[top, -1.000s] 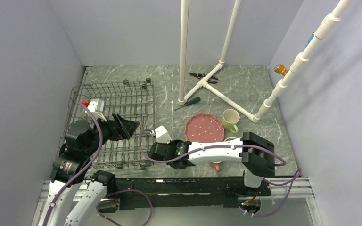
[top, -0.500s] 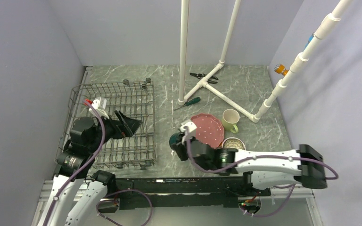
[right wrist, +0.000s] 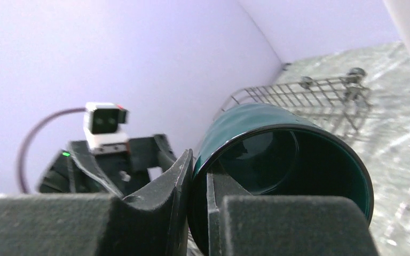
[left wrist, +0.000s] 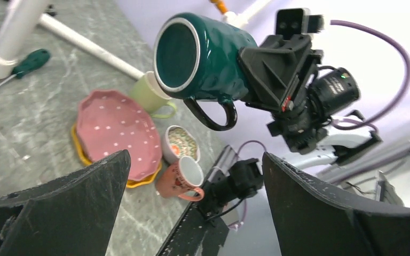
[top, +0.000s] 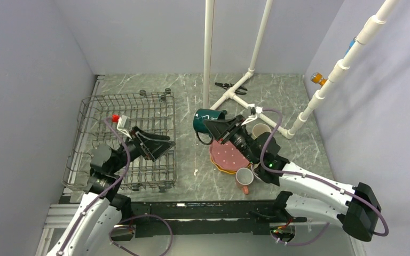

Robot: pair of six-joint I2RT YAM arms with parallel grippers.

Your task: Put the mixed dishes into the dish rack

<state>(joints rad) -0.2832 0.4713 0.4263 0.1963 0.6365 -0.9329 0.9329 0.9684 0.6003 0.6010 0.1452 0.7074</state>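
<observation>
My right gripper (top: 220,128) is shut on the rim of the dark green mug (top: 207,119), one finger inside and one outside (right wrist: 200,166). It holds the mug (left wrist: 203,58) on its side in the air, bottom toward the dish rack (top: 123,133). My left gripper (top: 160,145) is open and empty over the rack's right edge, facing the mug. The pink dotted plate (top: 227,154) lies on the yellow-orange plate (top: 223,169). The light green mug (top: 260,131), salmon mug (top: 244,178) and floral bowl (left wrist: 181,143) stand around them. The second bowl is out of view.
The white pipe frame (top: 208,53) rises behind the mug, with pliers (top: 228,85) beside it on the table. A screwdriver (left wrist: 26,60) lies near the pipe foot. The right arm (top: 309,181) stretches over the dishes. Walls close in on the left, back and right.
My right gripper took the dark green mug from the table by the rack's front corner, lifted it and swung it back to the middle. My left gripper moved right, toward the mug.
</observation>
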